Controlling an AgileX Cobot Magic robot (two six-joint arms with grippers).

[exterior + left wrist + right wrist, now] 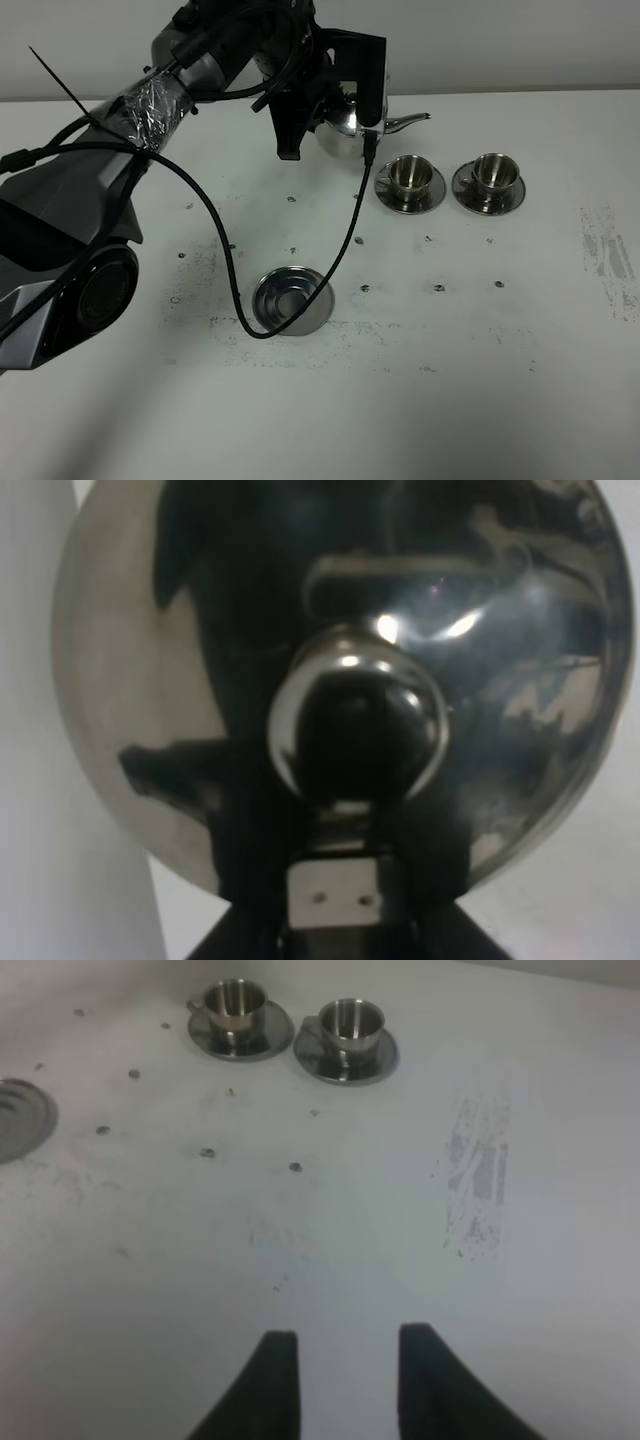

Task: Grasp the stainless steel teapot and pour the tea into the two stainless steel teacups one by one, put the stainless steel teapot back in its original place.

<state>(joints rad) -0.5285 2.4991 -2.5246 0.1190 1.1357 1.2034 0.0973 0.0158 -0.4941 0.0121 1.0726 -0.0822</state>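
My left gripper is shut on the stainless steel teapot and holds it above the table at the back. The spout points right, just up-left of the nearer teacup. The second teacup stands to its right, and each cup sits on its own saucer. The left wrist view is filled by the teapot's domed lid and knob. The wide steel saucer lies bare in the middle of the table. No tea shows. My right gripper is mostly shut and empty over bare table; both cups lie far ahead of it.
A black cable hangs from the left arm and loops down across the wide saucer's rim. The white table has dark specks and a scuffed patch at the right. The wide saucer's edge shows in the right wrist view.
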